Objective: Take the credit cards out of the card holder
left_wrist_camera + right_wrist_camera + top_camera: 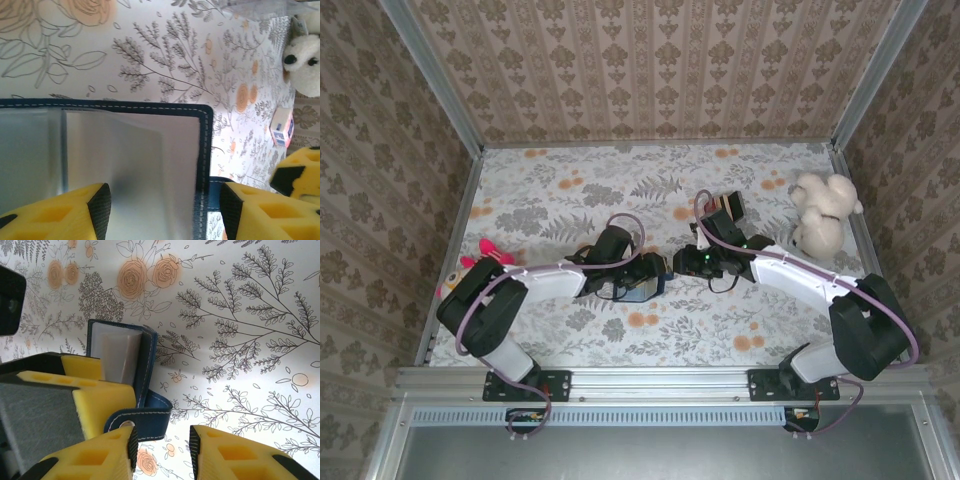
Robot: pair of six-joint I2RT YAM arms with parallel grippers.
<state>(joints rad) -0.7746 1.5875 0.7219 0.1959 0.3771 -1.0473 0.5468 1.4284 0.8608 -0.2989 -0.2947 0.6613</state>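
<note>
Top external shows the card holder (645,291) on the floral table (570,190). It is well to the left of the white plush dog (823,212), nearer the arm bases than the dog is, and at the tip of the left gripper (636,284).

From the left wrist the holder (130,165) is open, with a navy rim and pale stitching around greyish inner pockets (what is in them I cannot make out). The left gripper's (165,205) jaws are spread. One yellow finger (65,212) lies over the inner face, and the other sits just past the stitched edge beside the closing tab (216,192). Whether they press the holder I cannot tell.

From the right wrist, the right gripper (161,450) has its jaws apart, with bare table showing in the gap. The snap end of the tab (150,422) lies just beside one fingertip, not pinched.

A striped block (725,205) sits left of the dog, near the right arm. A pink plush toy (470,268) lies far left of the dog, beyond the holder.
</note>
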